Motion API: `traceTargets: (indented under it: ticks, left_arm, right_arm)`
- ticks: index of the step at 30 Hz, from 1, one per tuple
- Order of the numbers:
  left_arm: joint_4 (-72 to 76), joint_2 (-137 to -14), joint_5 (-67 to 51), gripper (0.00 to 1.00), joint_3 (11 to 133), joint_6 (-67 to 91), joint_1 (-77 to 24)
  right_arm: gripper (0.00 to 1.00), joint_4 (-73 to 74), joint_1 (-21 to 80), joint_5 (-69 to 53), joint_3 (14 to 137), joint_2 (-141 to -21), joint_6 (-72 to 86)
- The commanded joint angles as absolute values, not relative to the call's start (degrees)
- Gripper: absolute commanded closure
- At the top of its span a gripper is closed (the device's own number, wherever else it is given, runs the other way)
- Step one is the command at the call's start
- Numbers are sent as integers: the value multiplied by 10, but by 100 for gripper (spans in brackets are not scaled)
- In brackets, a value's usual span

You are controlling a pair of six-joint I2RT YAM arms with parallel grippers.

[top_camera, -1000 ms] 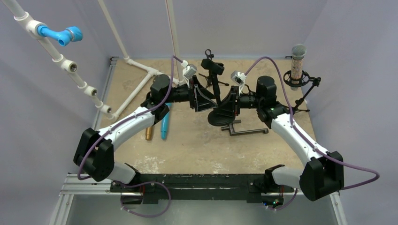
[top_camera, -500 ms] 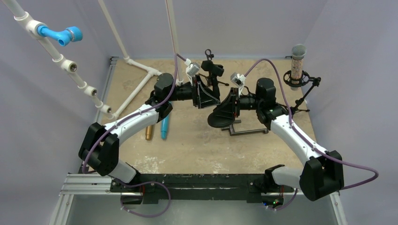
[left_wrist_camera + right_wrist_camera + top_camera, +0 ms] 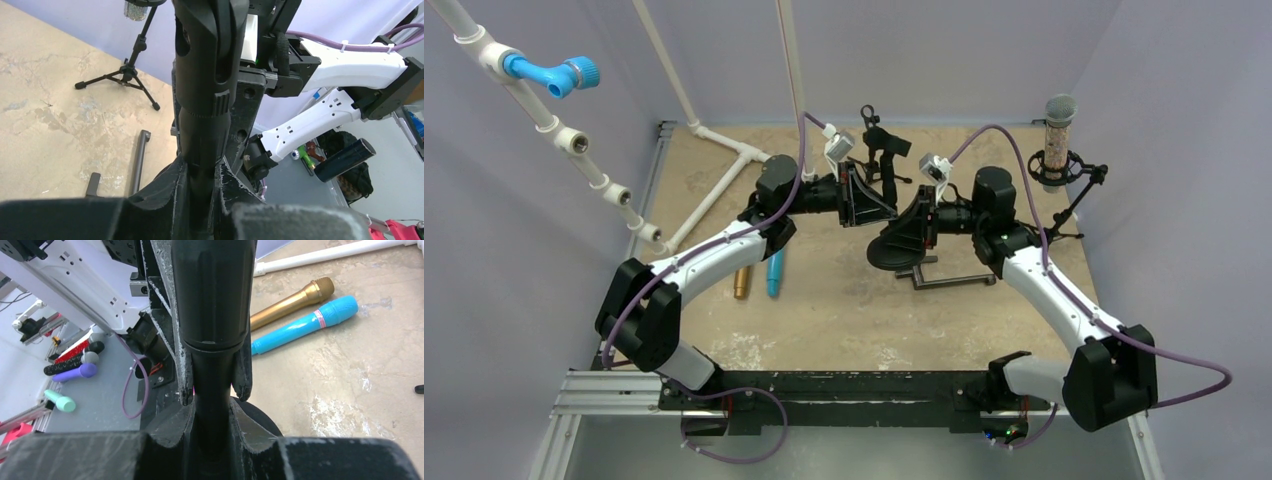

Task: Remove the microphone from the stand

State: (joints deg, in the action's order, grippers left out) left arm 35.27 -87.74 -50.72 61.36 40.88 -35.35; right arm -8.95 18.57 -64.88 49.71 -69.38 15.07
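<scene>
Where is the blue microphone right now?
In the top view, the blue microphone lies flat on the table, left of the middle. The gold microphone lies right beside it, on its left.

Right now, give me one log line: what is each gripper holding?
left gripper: shut on stand, higher on pole | right gripper: shut on stand, lower on pole | microphone: on stand top, not removed
</scene>
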Motion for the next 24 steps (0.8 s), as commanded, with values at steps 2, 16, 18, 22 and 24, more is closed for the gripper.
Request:
traceTargets:
  ticks: [2, 16, 18, 22, 24]
  left_arm:
    - [346, -865, -511, 100, 636, 375, -356]
    - [301, -842, -498, 100, 620, 328, -346]
    - [284, -840, -498, 100, 618, 310, -345]
    - [272, -836, -507, 100, 609, 282, -346]
    - [266, -835, -510, 100, 607, 270, -347]
  right_arm:
    - [70, -85, 188, -640, 508, -665, 127]
    - [36, 30, 178, -628, 550, -649, 46]
    - [32, 36, 175, -628, 561, -648, 49]
    - [28, 31, 165, -594, 583, -651, 77]
    - [28, 26, 163, -578, 594, -656, 89]
